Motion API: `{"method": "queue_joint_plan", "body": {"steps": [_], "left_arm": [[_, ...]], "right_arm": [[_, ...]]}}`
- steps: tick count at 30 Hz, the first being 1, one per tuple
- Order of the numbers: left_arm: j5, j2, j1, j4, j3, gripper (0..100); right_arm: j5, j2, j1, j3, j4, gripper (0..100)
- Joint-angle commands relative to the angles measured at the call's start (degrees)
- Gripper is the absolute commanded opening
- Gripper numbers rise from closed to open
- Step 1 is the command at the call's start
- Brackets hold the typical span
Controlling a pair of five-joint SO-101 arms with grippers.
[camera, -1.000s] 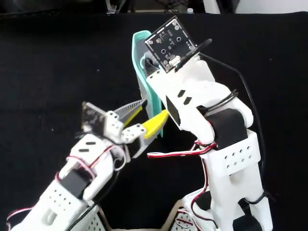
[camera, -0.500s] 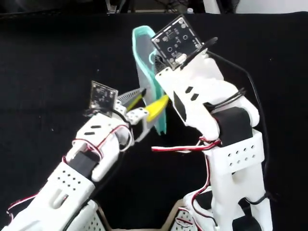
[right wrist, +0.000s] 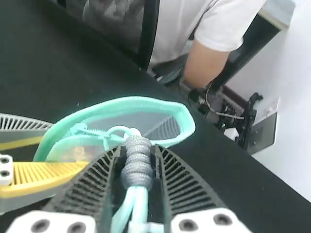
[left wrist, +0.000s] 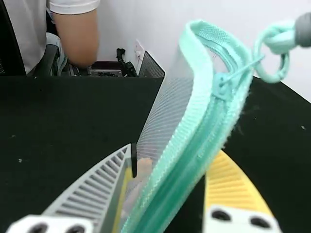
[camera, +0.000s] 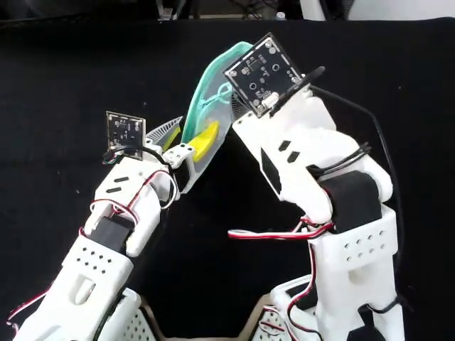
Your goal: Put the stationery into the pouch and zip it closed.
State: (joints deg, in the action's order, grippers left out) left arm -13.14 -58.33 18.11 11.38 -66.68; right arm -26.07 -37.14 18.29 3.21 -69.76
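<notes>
From up high, the see-through pouch with a mint zip edge is up in the air over the black bench. It hangs between the two arms. The left end effector is open around its lower side, with one grey finger and one yellow finger. The right arm leans over the top end of the pouch.

From the left wrist, the left end effector has the pouch loose between its two open fingers. A mint pull loop sticks out near the top of the zip.

From the right wrist, the right end effector has its black fingers pressed on the grey pull grip. The pouch sits just past the fingertips, and its mint edge makes a wide loop.
</notes>
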Motion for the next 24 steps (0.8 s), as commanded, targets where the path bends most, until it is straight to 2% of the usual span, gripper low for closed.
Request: {"method": "queue_joint_plan", "body": {"steps": [1,8,10,12,14,18,24], "left_arm": [[0.4,-0.3,1.3,-1.5,4.3,24],[0.6,-0.3,1.8,-1.1,6.8,23],[0.6,-0.3,1.6,-0.9,5.6,15],[0.7,-0.4,1.5,0.5,4.2,2],[0.7,-1.8,1.5,4.0,2.7,5],[1.1,-6.7,1.5,13.2,2.2,3],[11.2,-17.1,1.5,25.8,2.4,3]], "right_arm": [[-0.4,-1.5,-0.5,0.2,-0.4,1.2],[-0.4,-1.5,-0.5,0.7,-0.5,1.2],[-0.4,-1.5,-0.5,0.7,-0.6,1.2],[-0.4,-1.5,-0.5,0.8,-1.3,1.2],[-0.4,-1.5,-0.5,0.8,-2.7,1.2],[-0.1,-1.5,-0.5,0.9,-5.5,1.2],[-0.2,-1.6,-0.5,0.3,-5.5,1.2]]}}
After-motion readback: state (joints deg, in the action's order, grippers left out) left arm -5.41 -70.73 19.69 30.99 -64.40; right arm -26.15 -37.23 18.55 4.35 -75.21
